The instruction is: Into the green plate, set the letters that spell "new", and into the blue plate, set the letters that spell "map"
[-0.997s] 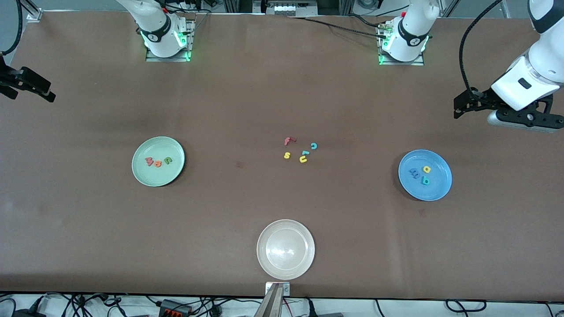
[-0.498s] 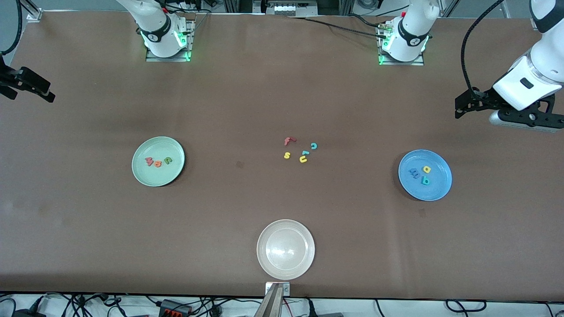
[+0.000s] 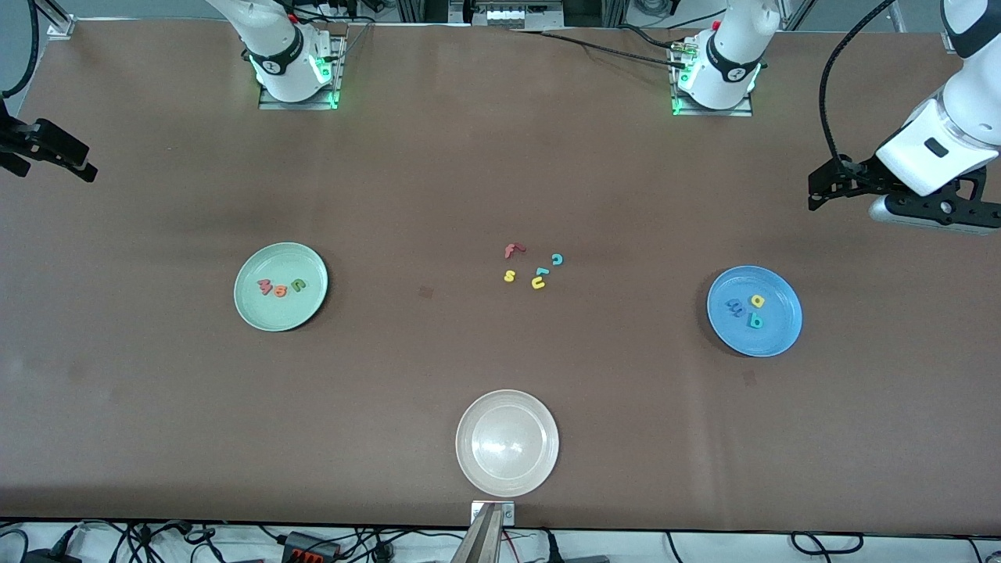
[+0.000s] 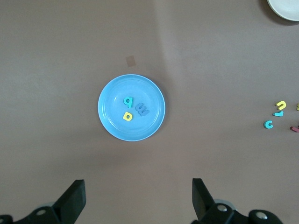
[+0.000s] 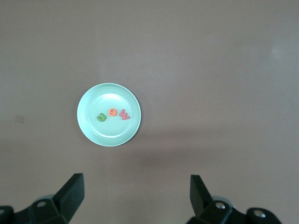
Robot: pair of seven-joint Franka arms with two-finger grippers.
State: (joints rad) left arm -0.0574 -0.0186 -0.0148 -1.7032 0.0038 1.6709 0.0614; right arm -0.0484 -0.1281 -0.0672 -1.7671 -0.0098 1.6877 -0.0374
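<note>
The green plate (image 3: pixel 270 314) lies toward the right arm's end of the table. In it sit the pinkish-red "w" (image 3: pixel 264 287), orange "e" (image 3: pixel 280 291) and dark green "n" (image 3: pixel 299 285). The blue plate (image 3: pixel 783 334) lies toward the left arm's end and holds the blue "m" (image 3: pixel 735 308), yellow "a" (image 3: pixel 757 300) and teal "p" (image 3: pixel 755 320). My left gripper (image 3: pixel 815 191) hangs open and empty high over the table by the blue plate (image 4: pixel 112 128). My right gripper (image 3: pixel 87 168) is open and empty at its own end, looking down on the green plate (image 5: pixel 108 134).
A whitish-beige plate (image 3: pixel 471 418) sits near the front camera's edge, mid-table. Loose letters lie in the middle: a red "f" (image 3: pixel 511 250), teal "c" (image 3: pixel 557 259), yellow "s" (image 3: pixel 509 275), yellow "u" (image 3: pixel 538 283) and a small teal piece (image 3: pixel 541 271).
The left arm has stayed in place. The plates, letters and right arm have not moved.
</note>
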